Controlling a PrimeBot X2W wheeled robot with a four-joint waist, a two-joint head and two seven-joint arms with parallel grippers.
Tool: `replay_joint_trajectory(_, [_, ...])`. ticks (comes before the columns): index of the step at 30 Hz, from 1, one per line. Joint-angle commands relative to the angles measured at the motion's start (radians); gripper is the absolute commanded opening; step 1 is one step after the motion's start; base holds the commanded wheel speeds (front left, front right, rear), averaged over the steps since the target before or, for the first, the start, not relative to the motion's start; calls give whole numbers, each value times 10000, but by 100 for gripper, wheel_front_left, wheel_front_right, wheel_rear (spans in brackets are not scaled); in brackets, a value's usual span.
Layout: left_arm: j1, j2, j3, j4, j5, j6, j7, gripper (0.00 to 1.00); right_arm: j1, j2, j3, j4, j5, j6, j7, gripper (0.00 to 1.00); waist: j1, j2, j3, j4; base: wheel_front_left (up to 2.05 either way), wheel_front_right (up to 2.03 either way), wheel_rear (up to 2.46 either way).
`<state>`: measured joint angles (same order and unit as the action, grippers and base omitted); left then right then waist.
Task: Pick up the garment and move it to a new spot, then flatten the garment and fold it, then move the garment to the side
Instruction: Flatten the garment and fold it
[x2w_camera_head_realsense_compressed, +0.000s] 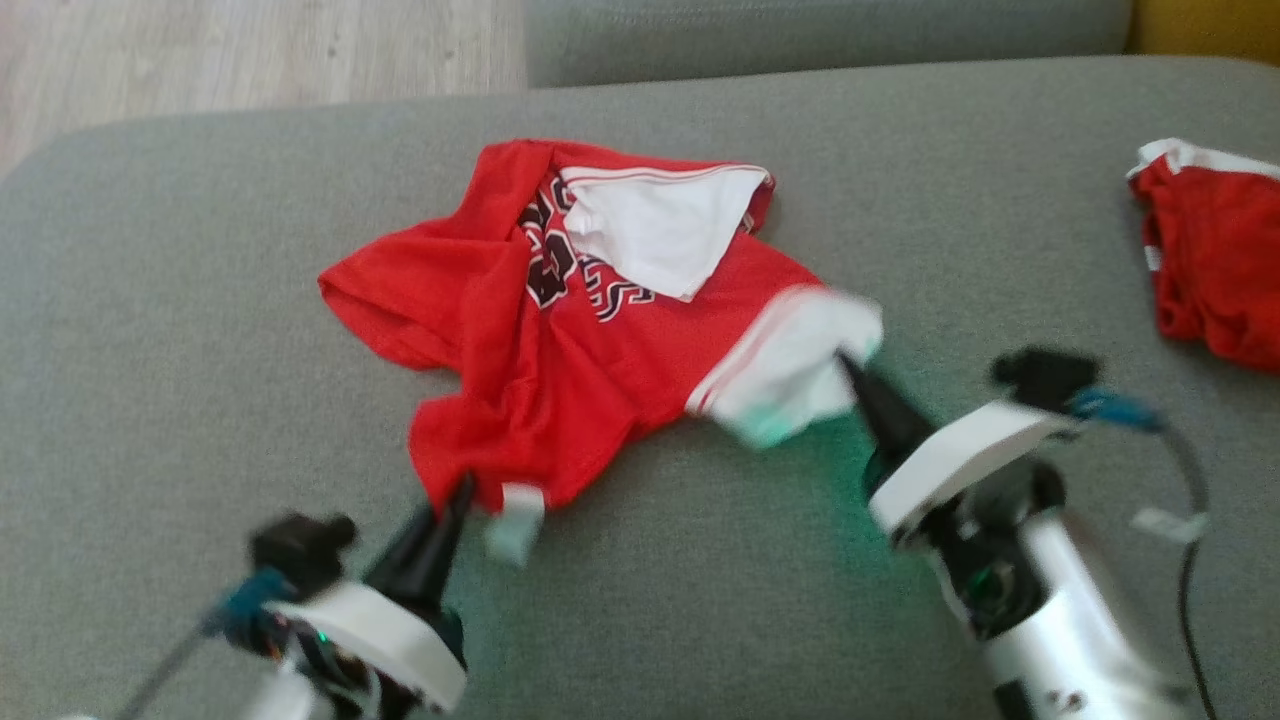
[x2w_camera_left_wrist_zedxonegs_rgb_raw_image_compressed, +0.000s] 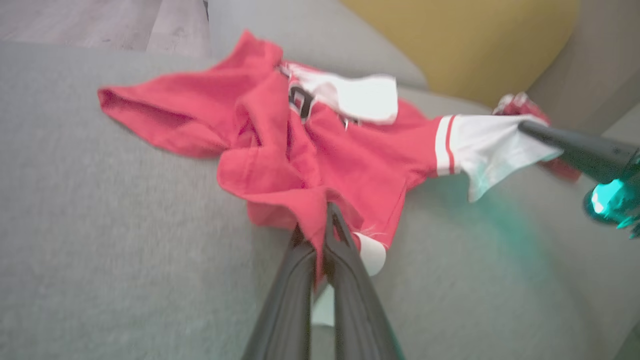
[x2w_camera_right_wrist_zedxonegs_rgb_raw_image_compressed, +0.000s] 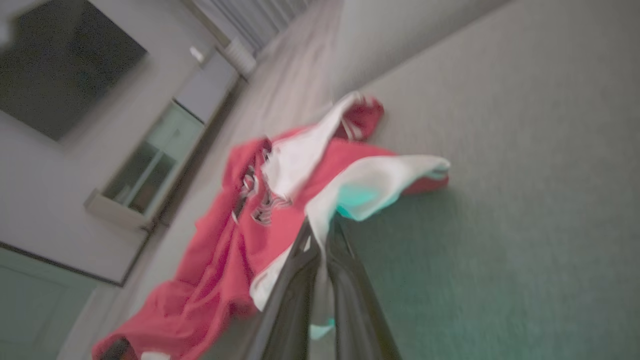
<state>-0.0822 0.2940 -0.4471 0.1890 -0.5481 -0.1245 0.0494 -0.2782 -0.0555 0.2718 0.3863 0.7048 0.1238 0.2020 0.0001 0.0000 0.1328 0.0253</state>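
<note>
The grey sofa seat (x2w_camera_head_realsense_compressed: 200, 300) lies open to the left of the red jersey (x2w_camera_head_realsense_compressed: 560, 340), and open again in the strip between my left hand (x2w_camera_head_realsense_compressed: 462, 492) and my right hand (x2w_camera_head_realsense_compressed: 846, 364), each clamped tight on an edge of that jersey. On the far right a second red garment (x2w_camera_head_realsense_compressed: 1215, 265) lies well apart from it. Behind the jersey the sofa backrest (x2w_camera_head_realsense_compressed: 800, 30) rises like a wall.

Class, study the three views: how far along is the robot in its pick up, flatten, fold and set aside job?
Done: both grips are made. The left gripper is shut on the near red edge of the garment, the right gripper on its white panel. In hand: the pick-up; the garment mostly lies crumpled on the grey cushion. Left: moving it, flattening, folding, setting it aside.
</note>
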Motion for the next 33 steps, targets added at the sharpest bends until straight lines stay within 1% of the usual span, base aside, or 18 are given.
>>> replay_joint_trajectory(1, [-277, 186, 577, -703, -442, -46, 111, 0, -482, 53, -25, -703, 318, 69, -50, 0, -1, 0, -172, -66, 0, 0, 0])
replay_joint_trajectory(4, [-240, 579, 1098, -2297, -1874, -54, 688, 0, -517, 52, -743, -2038, 1006, 69, 423, 0, -1, 0, -471, -135, 0, 0, 0])
replay_joint_trajectory(6, [-258, 838, 1437, -3370, -2772, -56, 1132, 0, -432, -34, -1256, -3060, 1325, 69, 922, 0, -1, 0, -671, -174, 0, 0, 0])
replay_joint_trajectory(8, [-332, 1010, 1801, -4341, -3571, -49, 1530, 0, -337, -71, -1789, -4104, 1619, 69, 1466, 0, -1, 0, -855, -236, 0, 0, 0])
replay_joint_trajectory(10, [-451, 1130, 2140, -5234, -4283, 47, 1914, 0, -309, -72, -2277, -5152, 1871, 69, 2059, 0, -1, 0, -1010, -336, 0, 0, 0])
replay_joint_trajectory(14, [-885, 1258, 2868, -6985, -5627, 551, 2573, 0, -563, -8, -3391, -7113, 2313, 69, 3158, 0, -1, 0, -1234, -576, 0, 0, 0])
replay_joint_trajectory(16, [-1190, 1297, 3255, -7752, -6306, 955, 2899, 0, -900, 23, -4055, -7847, 2565, 69, 3700, 0, -1, 0, -1293, -683, 0, 0, 0])
replay_joint_trajectory(18, [-1570, 1371, 3605, -8366, -6904, 1405, 3241, 0, -1405, 40, -4746, -8283, 2773, 69, 4228, 0, -1, 0, -1275, -787, 0, 0, 0])
replay_joint_trajectory(22, [-2630, 1369, 4067, -8886, -7978, 2416, 3850, 0, -2720, 48, -5799, -8191, 2974, 69, 4947, 0, -1, 0, -1038, -922, 0, 0, 0])
replay_joint_trajectory(24, [-3264, 1369, 4115, -8779, -8380, 2891, 4164, 0, -3474, 49, -6096, -7806, 2691, 69, 5200, 0, -1, 0, -798, -944, 0, 0, 0])
replay_joint_trajectory(26, [-3943, 1496, 4076, -8371, -8453, 3255, 4438, 0, -4226, 50, -6216, -7186, 2363, 69, 5357, 0, -1, 0, -412, -942, 0, 0, 0])
replay_joint_trajectory(27, [-4298, 1604, 3978, -8039, -8367, 3357, 4574, 0, -4574, 50, -6197, -6806, 2180, 69, 5367, 0, -1, 0, -189, -919, 0, 0, 0])
replay_joint_trajectory(30, [-5426, 1856, 3535, -6818, -7879, 3456, 4847, 0, -5620, 51, -5979, -5484, 1647, 69, 5130, 0, -1, 0, 726, -823, 0, 0, 0])
replay_joint_trajectory(31, [-5856, 2003, 3331, -6351, -7566, 3369, 4909, 0, -6002, 51, -5864, -4962, 1501, 69, 4937, 0, -1, 0, 1060, -787, 0, 0, 0])
replay_joint_trajectory(33, [-6802, 2117, 2978, -5246, -6896, 3161, 4808, 0, -6834, 51, -5563, -3869, 1117, 69, 4410, 0, -1, 0, 1727, -706, 0, 0, 0])
